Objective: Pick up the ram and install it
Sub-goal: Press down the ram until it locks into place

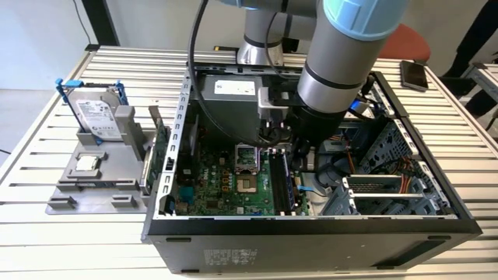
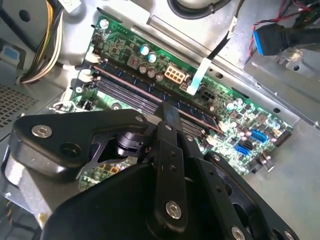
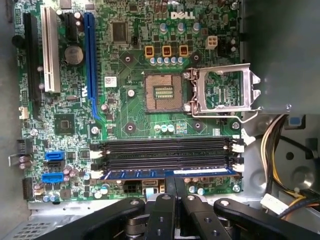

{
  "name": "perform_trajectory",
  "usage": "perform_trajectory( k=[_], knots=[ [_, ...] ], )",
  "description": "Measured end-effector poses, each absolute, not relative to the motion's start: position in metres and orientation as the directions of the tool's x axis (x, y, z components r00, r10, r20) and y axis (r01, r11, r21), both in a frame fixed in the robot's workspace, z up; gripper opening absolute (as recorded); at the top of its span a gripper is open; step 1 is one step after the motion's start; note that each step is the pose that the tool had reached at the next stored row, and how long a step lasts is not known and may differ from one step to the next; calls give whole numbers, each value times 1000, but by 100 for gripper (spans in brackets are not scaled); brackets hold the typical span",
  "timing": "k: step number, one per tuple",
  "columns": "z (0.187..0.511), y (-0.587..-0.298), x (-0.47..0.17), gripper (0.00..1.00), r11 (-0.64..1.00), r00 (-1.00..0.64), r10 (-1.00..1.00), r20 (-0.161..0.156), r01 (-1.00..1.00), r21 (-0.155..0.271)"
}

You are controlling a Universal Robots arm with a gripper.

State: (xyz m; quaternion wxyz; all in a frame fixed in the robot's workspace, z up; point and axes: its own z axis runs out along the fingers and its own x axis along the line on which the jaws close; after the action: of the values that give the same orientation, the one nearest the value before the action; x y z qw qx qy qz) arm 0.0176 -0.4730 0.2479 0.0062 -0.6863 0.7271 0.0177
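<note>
Green board fills the floor of the open computer case in the exterior view, and my arm reaches down into it. The gripper sits low over the motherboard, right at the dark memory slots. Well away from the gripper, outside the case wall, I see the grey tray with the silver hard drive standing in its blue rails. Between that tray and the gripper, a green expansion card stands on edge just outside the case.

In the second wrist view, the black gripper has its fingers brought together into one narrow tip. That tip comes down on the row of memory slots. Just past the tip lies a white power connector, and farther out a blue plug hangs on its cable.

In the first wrist view, the ram lies along the slot closest to the gripper, showing as a bluish strip between the white latches. The fingers are clenched side by side with nothing between them, their tips meeting the ram's upper edge near its middle. Two empty black slots lie just beyond it, and farther still sits the processor socket with its metal frame swung open.
</note>
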Motion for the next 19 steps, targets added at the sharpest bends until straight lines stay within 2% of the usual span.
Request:
perform_trajectory(
  k=[19],
  knots=[
    [220,-474,18,0,54,-54,-998,-32,-998,19]
  ],
)
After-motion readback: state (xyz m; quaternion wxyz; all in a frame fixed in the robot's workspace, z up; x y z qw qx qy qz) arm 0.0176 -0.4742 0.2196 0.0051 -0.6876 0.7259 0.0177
